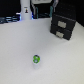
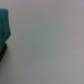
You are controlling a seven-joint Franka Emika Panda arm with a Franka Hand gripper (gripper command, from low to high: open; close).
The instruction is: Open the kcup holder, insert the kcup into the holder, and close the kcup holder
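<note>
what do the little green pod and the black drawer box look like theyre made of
The pod looks like thin plastic: whitish sides under a bright green top that may be foil, though the blur hides any shine. The drawer box looks like dull black plastic or painted metal with paler handles on its two fronts; the picture is too soft to settle which.

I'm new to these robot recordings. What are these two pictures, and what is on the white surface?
The exterior view comes from a camera off the arm. It shows a white table. On it lies the kcup, a tiny pod with a green top, standing alone near the front. Further back, at the exterior view's right, sits the kcup holder, a black box with two drawers, both shut. A tall white post stands at the back. The wrist view rides on the arm; it is blurred, mostly bare surface. Part of the arm's gripper shows in teal at its left edge, and nothing appears held.
</note>
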